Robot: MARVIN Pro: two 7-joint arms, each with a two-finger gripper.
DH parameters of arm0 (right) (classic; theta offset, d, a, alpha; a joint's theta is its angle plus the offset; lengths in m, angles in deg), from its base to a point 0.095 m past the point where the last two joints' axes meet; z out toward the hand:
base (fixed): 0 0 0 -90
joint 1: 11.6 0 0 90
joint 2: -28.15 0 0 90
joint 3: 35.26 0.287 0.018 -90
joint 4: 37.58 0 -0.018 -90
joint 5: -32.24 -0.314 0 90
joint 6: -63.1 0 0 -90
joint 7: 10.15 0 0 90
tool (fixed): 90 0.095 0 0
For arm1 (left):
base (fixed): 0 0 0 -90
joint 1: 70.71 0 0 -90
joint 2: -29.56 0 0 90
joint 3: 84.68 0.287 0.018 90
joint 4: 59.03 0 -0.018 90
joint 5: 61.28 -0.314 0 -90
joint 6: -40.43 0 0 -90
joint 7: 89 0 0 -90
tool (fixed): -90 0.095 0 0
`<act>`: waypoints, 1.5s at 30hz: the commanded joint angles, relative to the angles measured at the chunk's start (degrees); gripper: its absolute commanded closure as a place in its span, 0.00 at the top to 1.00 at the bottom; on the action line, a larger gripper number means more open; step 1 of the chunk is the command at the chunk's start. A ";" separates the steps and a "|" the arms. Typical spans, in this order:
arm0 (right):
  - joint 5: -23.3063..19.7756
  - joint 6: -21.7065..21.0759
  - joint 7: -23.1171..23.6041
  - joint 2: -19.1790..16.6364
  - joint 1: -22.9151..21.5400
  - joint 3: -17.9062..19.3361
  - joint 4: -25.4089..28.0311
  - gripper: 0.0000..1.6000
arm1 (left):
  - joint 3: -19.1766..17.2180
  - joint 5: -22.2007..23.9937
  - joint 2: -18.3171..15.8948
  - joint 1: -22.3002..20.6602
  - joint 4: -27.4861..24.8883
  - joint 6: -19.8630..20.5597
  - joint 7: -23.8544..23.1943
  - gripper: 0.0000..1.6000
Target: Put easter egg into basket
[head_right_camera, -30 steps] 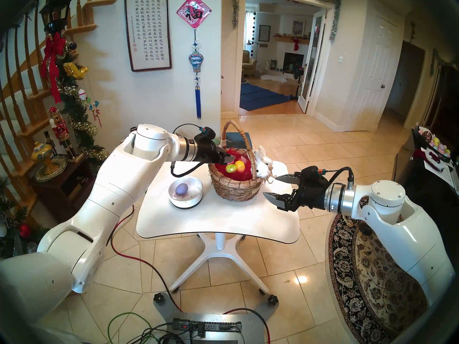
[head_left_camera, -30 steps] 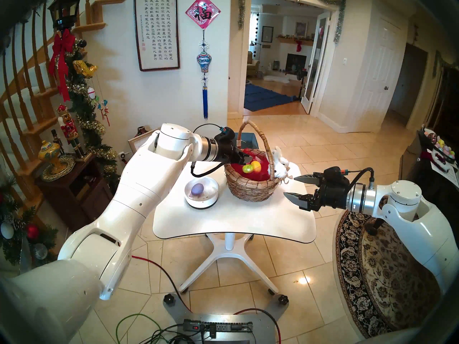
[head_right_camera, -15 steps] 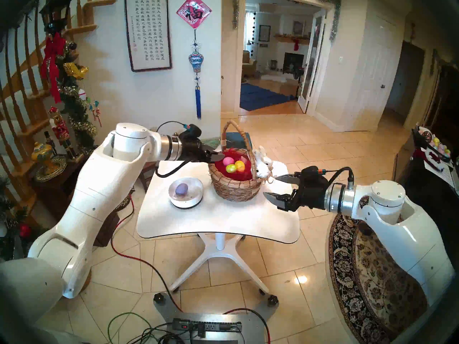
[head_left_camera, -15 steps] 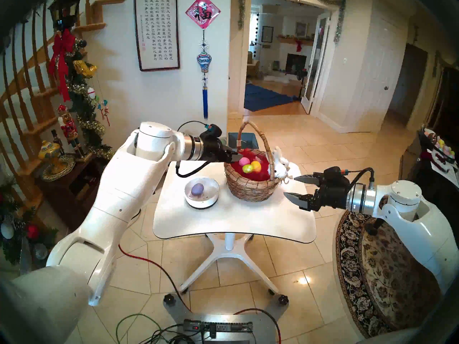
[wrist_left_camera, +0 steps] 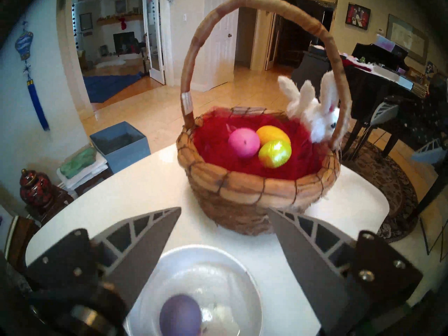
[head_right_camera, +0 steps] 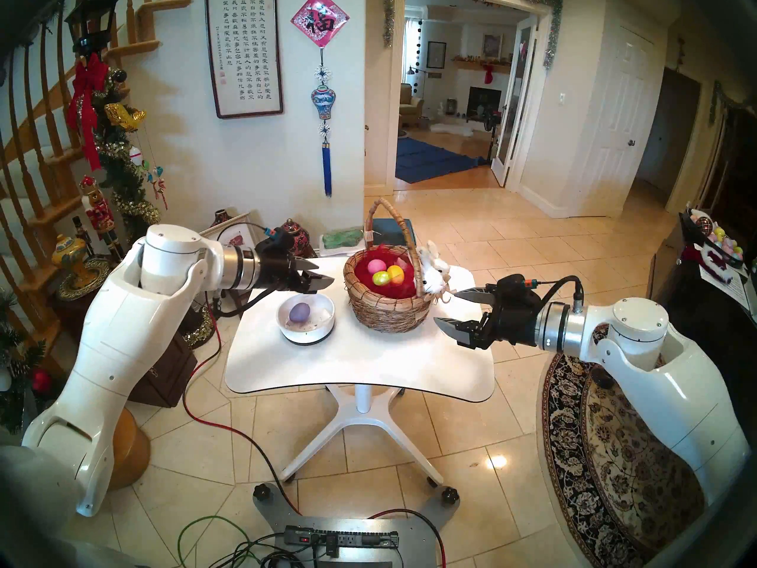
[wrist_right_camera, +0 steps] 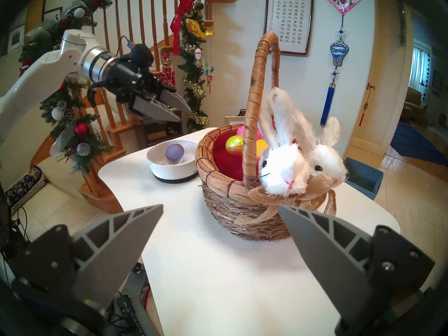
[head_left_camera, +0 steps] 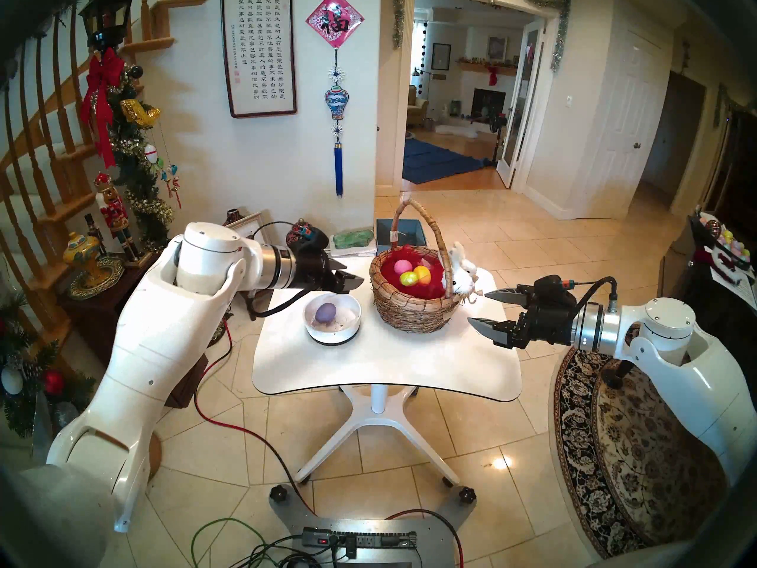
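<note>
Now the left tool [head_left_camera: 350, 279] hangs released above the bowl's [head_left_camera: 355, 314] far rim, clear of the basket [head_left_camera: 413, 313].

Both arms: glossy white moulded shells, small dark screws along seams, rounded white caps at joints. Silver metal ring at each wrist, then black housing. Left end effector [head_left_camera: 348, 279]: two grey pointed fingers [wrist_left_camera: 145, 233] with triangular ribbed cut-outs, black mounting plates with silver screws. Right end effector [head_left_camera: 485, 311]: same build. Black cable loops at each wrist, orange-teal connector.
</note>
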 commanded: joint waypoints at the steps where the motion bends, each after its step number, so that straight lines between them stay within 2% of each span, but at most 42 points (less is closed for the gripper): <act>1: -0.06 0.12 -0.08 -0.11 -0.15 0.49 0.07 1.00 | -3.93 -0.36 -4.17 7.60 -6.63 -0.21 2.01 0.87; 4: -0.06 0.13 -0.08 -0.11 -0.14 0.50 0.07 1.00 | -4.68 -0.24 -4.45 8.79 -7.59 -0.18 2.74 0.90; 7: -0.06 0.13 -0.09 -0.11 -0.12 0.52 0.08 1.00 | -5.75 -0.26 -4.45 10.42 -8.97 0.10 3.92 0.98; 17: -0.06 0.13 -0.10 -0.10 -0.08 0.56 0.10 1.00 | -5.55 -0.32 -4.36 12.39 -11.28 1.18 5.61 0.95; 25: -0.06 0.13 -0.10 -0.11 -0.08 0.55 0.10 1.00 | -3.20 -0.75 -3.55 10.04 -9.20 2.59 6.33 0.90; 30: -0.06 0.13 -0.09 -0.11 -0.10 0.54 0.09 1.00 | -1.55 -1.31 -2.28 7.46 -6.46 3.30 7.24 0.93; 45: -0.06 0.13 -0.09 -0.11 -0.11 0.53 0.09 1.00 | 0.19 -2.09 -0.81 4.33 -2.43 2.77 8.11 0.90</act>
